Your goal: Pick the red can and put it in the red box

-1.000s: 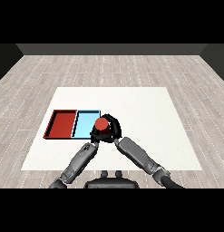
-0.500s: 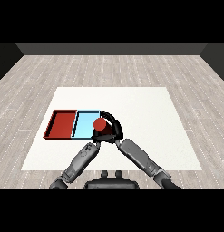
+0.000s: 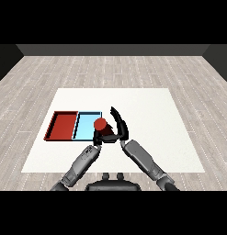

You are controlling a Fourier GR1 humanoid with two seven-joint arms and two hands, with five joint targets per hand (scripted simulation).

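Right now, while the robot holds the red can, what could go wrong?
The red can hangs just right of the light blue tray, so if it is let go here it would likely land on the table. The red tray lies farther to the left, past the blue one, so the left hand must carry it across. The right hand sits just beside the can and might get bumped.

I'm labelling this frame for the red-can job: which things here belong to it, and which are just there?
Part of the job:
red can, held up by the left hand
red tray, where it goes

Just there:
light blue tray, beside the red one
right hand, beside the can
white table
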